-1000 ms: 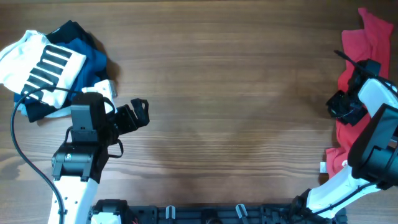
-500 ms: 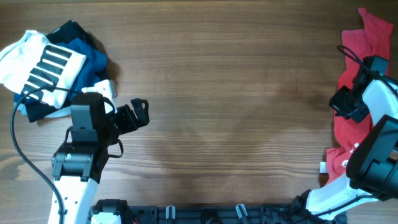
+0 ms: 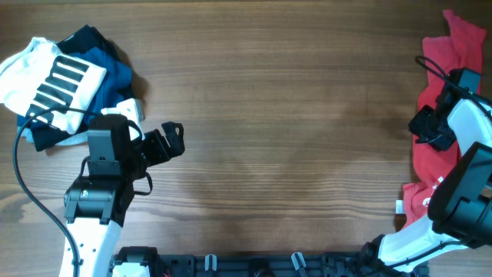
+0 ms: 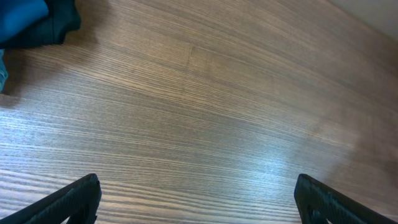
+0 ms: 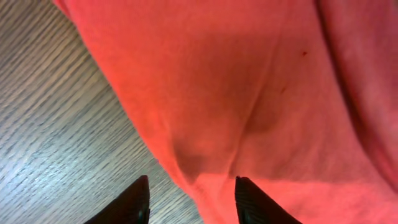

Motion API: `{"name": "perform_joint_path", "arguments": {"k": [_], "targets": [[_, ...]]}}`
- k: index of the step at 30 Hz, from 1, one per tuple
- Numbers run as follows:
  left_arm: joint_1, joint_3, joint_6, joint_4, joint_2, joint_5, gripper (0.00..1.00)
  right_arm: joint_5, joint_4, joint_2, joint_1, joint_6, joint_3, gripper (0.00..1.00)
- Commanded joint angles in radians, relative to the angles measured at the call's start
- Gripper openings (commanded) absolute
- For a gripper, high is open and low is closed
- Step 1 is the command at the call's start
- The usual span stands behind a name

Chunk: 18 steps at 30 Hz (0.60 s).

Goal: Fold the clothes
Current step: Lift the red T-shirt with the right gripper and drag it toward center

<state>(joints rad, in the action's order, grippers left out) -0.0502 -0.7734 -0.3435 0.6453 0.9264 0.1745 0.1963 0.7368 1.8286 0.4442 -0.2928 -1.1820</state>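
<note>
The clothes, a crumpled red T-shirt (image 3: 455, 42), lie along the table's right edge, partly under my right arm. My right gripper (image 3: 425, 129) sits at the shirt's left border. In the right wrist view the red T-shirt (image 5: 249, 81) fills most of the frame, and my right gripper (image 5: 193, 202) stands open with the shirt's edge lying between its fingers (image 5: 138, 200). My left gripper (image 3: 175, 140) hovers at the left of the table, far from the shirt. The left wrist view shows my left gripper (image 4: 199, 202) wide open over bare wood, nothing in it.
A pile at the back left holds a white garment with black stripes (image 3: 54, 77) on navy and blue garments (image 3: 104, 58). A black cable (image 3: 21, 181) runs beside the left arm. A dark rail (image 3: 254, 265) lines the table's front edge.
My right gripper shifted slightly right onto the shirt's edge, and its jaws have parted. The left arm has not moved.
</note>
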Motion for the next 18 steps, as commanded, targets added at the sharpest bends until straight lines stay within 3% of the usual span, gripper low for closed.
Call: {"name": "perform_joint_path", "arguments": {"k": [1,4,18], "targets": [[-0.004,-0.017,-0.005,-0.001,0.003,0.015,1.00,0.043,-0.014,0.008,0.002,0.005,0.013,0.46],[-0.004,-0.017,-0.005,-0.001,0.003,0.015,1.00,0.043,-0.018,0.027,0.002,0.005,0.013,0.50],[-0.004,-0.017,-0.005,-0.001,0.003,0.015,1.00,0.043,-0.019,0.108,0.002,0.005,0.016,0.52]]}}
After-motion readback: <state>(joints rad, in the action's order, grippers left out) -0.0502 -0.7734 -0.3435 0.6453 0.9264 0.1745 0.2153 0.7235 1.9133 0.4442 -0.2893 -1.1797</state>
